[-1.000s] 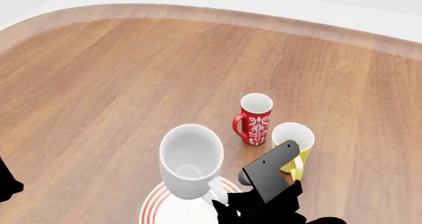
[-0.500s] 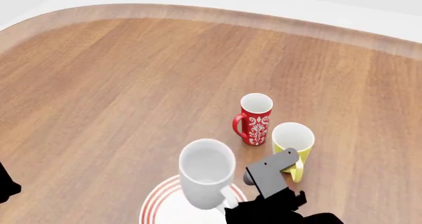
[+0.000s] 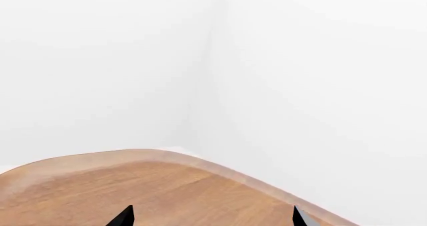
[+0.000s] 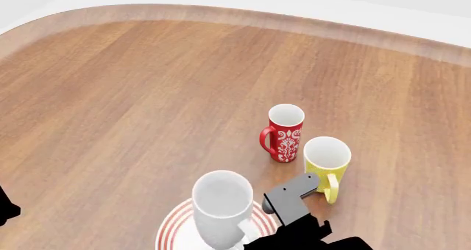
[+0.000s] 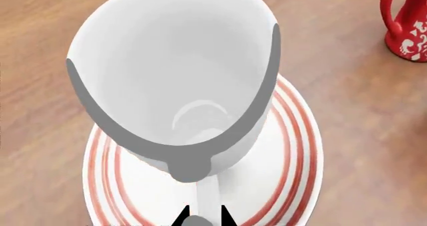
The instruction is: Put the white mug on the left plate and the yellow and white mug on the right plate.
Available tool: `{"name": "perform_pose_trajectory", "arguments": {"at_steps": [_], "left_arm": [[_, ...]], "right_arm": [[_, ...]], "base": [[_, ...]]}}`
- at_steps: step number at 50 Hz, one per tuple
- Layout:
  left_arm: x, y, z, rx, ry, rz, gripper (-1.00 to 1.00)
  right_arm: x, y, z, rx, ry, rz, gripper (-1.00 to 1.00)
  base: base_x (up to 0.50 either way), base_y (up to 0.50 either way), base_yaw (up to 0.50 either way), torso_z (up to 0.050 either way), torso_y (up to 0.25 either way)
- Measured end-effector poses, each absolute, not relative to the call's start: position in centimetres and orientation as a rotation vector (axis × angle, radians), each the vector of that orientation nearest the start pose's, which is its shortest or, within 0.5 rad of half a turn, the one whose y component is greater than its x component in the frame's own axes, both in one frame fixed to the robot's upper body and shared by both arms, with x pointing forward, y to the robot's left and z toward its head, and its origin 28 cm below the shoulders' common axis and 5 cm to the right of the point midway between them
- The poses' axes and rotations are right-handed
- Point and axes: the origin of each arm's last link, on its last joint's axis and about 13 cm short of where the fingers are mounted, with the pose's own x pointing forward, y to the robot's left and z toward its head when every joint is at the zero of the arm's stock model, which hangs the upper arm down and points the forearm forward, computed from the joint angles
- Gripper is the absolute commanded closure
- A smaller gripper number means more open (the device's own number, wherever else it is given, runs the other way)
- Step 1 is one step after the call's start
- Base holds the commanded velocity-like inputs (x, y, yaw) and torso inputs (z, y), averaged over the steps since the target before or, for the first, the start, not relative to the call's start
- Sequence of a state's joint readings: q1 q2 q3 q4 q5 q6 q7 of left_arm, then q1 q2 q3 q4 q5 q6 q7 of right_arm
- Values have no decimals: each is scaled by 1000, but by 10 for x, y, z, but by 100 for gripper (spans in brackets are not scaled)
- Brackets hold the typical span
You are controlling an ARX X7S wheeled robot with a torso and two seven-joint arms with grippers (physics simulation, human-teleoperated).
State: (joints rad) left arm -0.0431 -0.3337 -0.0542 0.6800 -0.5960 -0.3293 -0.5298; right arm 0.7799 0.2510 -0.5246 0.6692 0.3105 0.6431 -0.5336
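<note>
Right claw (image 5: pixel 200 220) grips the white mug (image 4: pixel 220 208) by its handle, over the left plate (image 4: pixel 176 230) at bottom centre of our head view. Yellow and white mug (image 4: pixel 327 160) stands on the surface (image 4: pixel 147 95) right of centre, beside the red mug (image 4: pixel 285 132). Left claw (image 3: pixel 210 217) tips sit well apart, holding nothing we can see.

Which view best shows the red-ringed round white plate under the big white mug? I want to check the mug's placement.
The right wrist view: the red-ringed round white plate fills the frame beneath the large glossy white mug. The head view shows it partly hidden by the mug and cut off at the frame bottom. The left wrist view shows none of it.
</note>
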Motion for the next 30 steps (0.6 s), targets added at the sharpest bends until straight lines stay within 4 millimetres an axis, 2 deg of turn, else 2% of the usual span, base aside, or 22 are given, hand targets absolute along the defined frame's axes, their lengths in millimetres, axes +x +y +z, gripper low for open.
{"name": "perform_pose_trajectory", "arguments": {"at_steps": [26,27,30], "left_arm": [[191,241,152,-274,-295,236,-100],[191,241,152,-274,-295,236,-100],[191,241,152,-275,-296,236,-100]], "right_arm": [[345,-124,43,-125,728,696,100],[345,-124,43,-126,728,696,-100],[346,-124,43,-132,728,694,-100]], "base": [[0,0,0,0,0],[0,0,0,0,0],[0,0,0,0,0]]}}
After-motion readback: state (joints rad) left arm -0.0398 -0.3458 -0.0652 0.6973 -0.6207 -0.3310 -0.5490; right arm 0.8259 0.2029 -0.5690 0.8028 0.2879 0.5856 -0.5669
